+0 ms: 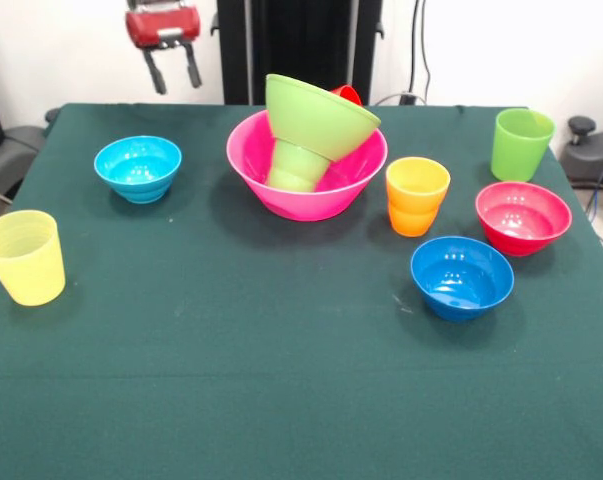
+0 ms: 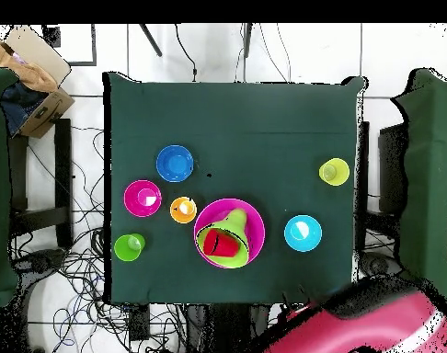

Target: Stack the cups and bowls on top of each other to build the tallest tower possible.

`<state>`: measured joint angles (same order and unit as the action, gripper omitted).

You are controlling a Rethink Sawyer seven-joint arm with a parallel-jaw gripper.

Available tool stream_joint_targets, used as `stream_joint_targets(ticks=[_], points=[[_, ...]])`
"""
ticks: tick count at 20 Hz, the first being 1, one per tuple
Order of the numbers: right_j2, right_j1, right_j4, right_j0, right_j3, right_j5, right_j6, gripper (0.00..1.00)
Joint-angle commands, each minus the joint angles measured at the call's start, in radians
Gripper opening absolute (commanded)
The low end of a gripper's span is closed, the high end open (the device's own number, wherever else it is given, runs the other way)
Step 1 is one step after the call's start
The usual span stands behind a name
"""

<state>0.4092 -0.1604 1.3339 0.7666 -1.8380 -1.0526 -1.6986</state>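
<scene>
The large pink bowl [image 1: 256, 175] stands at the table's middle back. Inside it the small green cup [image 1: 297, 167] stands upside down. The lime green bowl [image 1: 321, 115] leans tilted on that cup. The red cup [image 1: 347, 95] peeks out behind it. In the overhead view the red cup [image 2: 218, 244] lies on its side in the tilted lime green bowl [image 2: 239, 248]. My gripper [image 1: 174, 78] hangs open and empty above the far left, well apart from the stack.
On the green cloth stand the light blue bowl [image 1: 138, 167], pale yellow cup [image 1: 23, 257], orange cup [image 1: 417, 195], magenta bowl [image 1: 522, 217], darker blue bowl [image 1: 461, 276] and taller lime green cup [image 1: 522, 144]. The red arm [image 2: 356, 322] shows at the overhead view's bottom right.
</scene>
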Motion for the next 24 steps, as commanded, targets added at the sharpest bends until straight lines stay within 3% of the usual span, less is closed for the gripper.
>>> stream_joint_targets(ticks=[1,5,6,7,9,10,11,15,20,24], points=[[-0.067,0.047,0.029,-0.154,0.161,0.314,-0.239,1.00],[-0.056,0.010,0.043,-0.199,0.135,0.365,-0.254,1.00],[-0.066,0.007,0.042,-0.166,0.127,0.316,-0.224,1.00],[-0.104,-0.027,0.090,-0.103,0.110,0.185,-0.262,1.00],[-0.168,-0.072,0.236,0.004,0.098,-0.051,-0.371,1.00],[-0.183,-0.077,0.286,0.031,0.102,-0.108,-0.407,1.00],[-0.184,-0.082,0.306,0.027,0.104,-0.112,-0.434,1.00],[-0.176,-0.060,0.270,0.008,0.106,-0.058,-0.377,1.00],[-0.186,-0.083,0.272,0.030,0.092,-0.144,-0.420,1.00],[-0.161,-0.073,0.259,-0.004,0.097,-0.101,-0.387,1.00]])
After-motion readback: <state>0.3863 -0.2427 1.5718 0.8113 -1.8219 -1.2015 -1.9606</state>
